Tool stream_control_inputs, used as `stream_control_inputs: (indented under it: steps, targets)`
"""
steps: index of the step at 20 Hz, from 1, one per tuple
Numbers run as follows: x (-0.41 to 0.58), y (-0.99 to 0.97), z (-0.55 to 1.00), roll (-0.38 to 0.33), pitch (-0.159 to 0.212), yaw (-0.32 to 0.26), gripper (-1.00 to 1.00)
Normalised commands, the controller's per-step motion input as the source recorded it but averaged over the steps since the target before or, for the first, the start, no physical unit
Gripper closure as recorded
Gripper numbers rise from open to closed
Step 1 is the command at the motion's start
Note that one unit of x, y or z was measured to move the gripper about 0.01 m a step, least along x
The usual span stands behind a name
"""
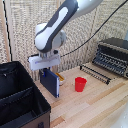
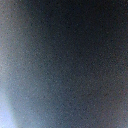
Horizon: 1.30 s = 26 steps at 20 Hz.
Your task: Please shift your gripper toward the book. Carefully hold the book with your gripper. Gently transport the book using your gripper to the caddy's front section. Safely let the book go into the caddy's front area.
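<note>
claw [image 1: 48, 70] clamped on book [image 1: 51, 83] beside caddy [image 1: 20, 95]; wrist view perhaps only dark blur

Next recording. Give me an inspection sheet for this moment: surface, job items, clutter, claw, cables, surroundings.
Surface: light wooden table.
Job's things: book, dark blue, standing on edge and tilted, directly under the claw; caddy, black with inner dividers, at the exterior view's left, no book inside.
Clutter: red cup upright beside the book; toaster oven at the exterior view's right, with a wire rack lying before it.
Claw: claw at the book's top edge; fingers hidden, but closed on the book. The wrist view is a dark blur.
Cables: black cable hanging from the arm toward the exterior view's right.
Surroundings: pale woven screen behind the table.
</note>
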Motion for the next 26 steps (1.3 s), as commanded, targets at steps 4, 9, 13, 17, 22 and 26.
stream_control_inputs:
  steps: [4, 9, 13, 17, 22, 26]
  targets:
    - [0.025, 0.0, 0.93, 0.0, 0.121, -0.097, 1.0]
    - [0.01, 0.0, 0.91, 0.0, 0.125, -0.115, 1.0]
    - [0.012, 0.0, 0.85, -0.029, 0.07, -0.218, 1.0]
    - [-0.026, 0.01, 0.74, -0.036, 0.003, -0.29, 1.0]
    - [-0.022, 0.01, 0.72, -0.012, -0.006, -0.318, 1.0]
    - [-0.001, 0.07, 0.67, -0.002, -0.032, -0.329, 1.0]
